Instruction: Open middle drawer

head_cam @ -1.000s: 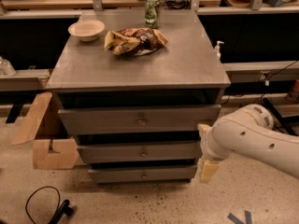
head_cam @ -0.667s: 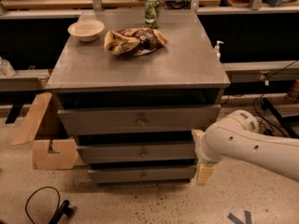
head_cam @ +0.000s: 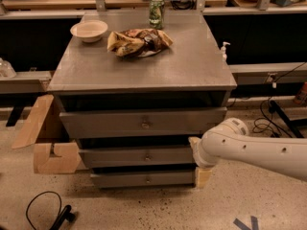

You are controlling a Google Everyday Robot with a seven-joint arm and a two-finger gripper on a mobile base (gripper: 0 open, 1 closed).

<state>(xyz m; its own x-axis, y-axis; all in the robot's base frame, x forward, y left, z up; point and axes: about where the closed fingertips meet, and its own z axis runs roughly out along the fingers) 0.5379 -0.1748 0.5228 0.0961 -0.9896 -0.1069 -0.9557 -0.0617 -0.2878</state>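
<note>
The grey cabinet has three drawers stacked in its front. The middle drawer is the wide shallow one with a small brass knob at its centre, between a taller drawer above and a narrower one below. Its front sits about flush with the other two. My white arm reaches in from the right. My gripper is at the cabinet's right front corner, level with the middle and bottom drawers, well right of the knob.
On the cabinet top are a white bowl, a chip bag and a green can. A cardboard box lies on the floor to the left, and a black cable at the front left. Workbenches stand behind.
My arm has swung left, bringing the gripper closer to the cabinet's right front corner. The drawers have not moved.
</note>
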